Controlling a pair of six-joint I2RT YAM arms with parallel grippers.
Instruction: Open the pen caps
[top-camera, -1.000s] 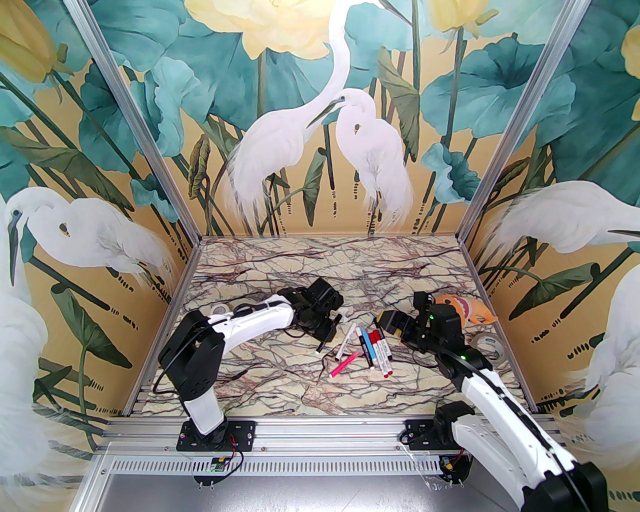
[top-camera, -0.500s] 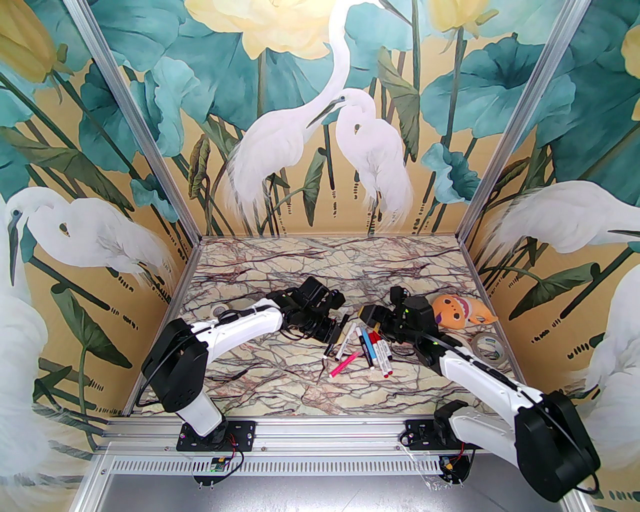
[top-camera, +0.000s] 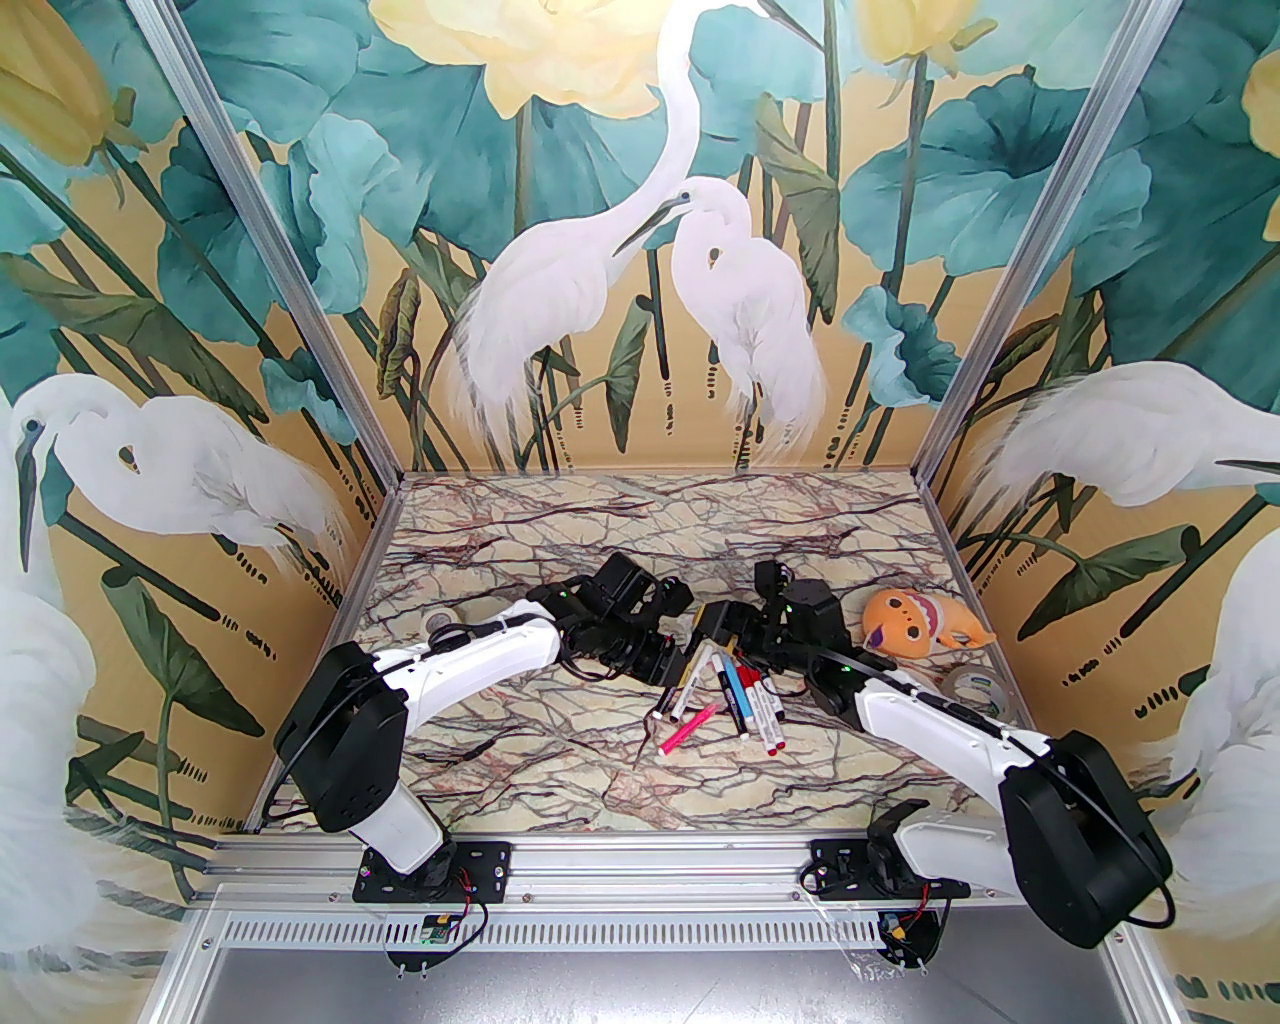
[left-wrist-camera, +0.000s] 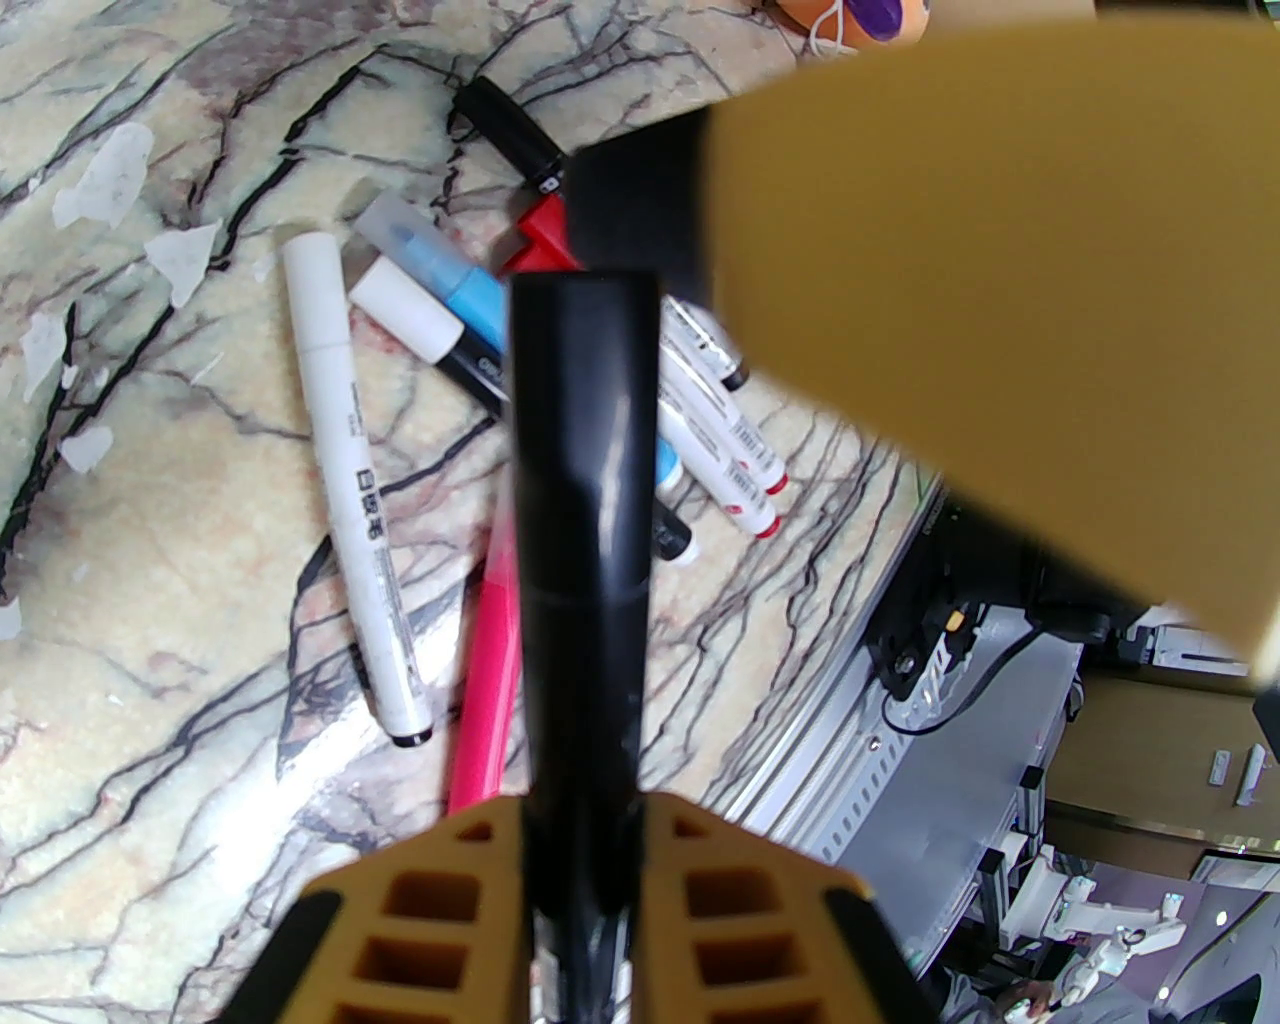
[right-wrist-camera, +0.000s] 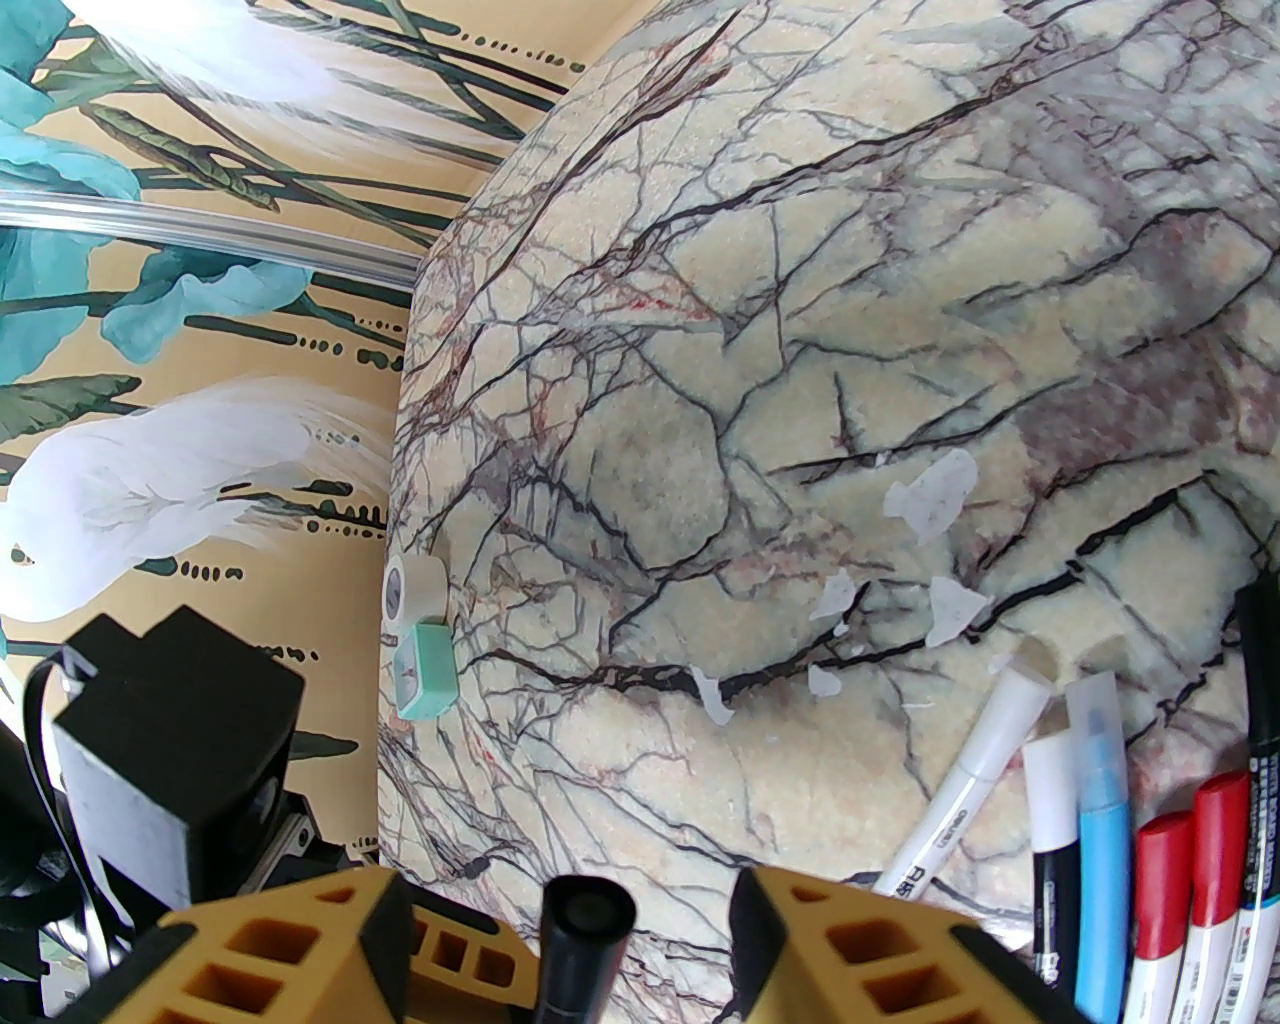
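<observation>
1. the black pen (left-wrist-camera: 582, 480) has its long axis from 6 o'clock to 12 o'clock in the left wrist view; the near end sits in the gripper and the far end points to 12 o'clock; a thin seam crosses the barrel, and the wider part beyond it looks like the black cap (left-wrist-camera: 585, 400).
2. the left gripper (left-wrist-camera: 583, 860) is clamped on the black pen; its tan fingers (left-wrist-camera: 430, 900) press the barrel from 9 o'clock and 3 o'clock, with no gap to see.
3. in the top view the same pen is tilted, from about 7 o'clock up to 1 o'clock; i cannot tell whether its low end touches the table (top-camera: 560, 780).
4. the right gripper (right-wrist-camera: 572, 910) has its jaws apart; the round end of the black pen stands between them with a gap on each side, so it grasps nothing.
5. in the left wrist view one of the right gripper's tan fingers shows as a big blurred shape at 2 o'clock from the pen's far end.
6. the other pens lie on the table under the held one: a white pen (left-wrist-camera: 350, 470) at 9 o'clock of it, a pink pen (left-wrist-camera: 488, 680) just beside it, a light blue pen (left-wrist-camera: 460, 285) at 11 o'clock; two red caps (right-wrist-camera: 1165, 870) are on their pens in the right wrist view.
7. an orange plush toy (top-camera: 915, 620) lies at 3 o'clock from the right gripper; a tape roll (top-camera: 975, 690) lies at 5 o'clock from the toy.
</observation>
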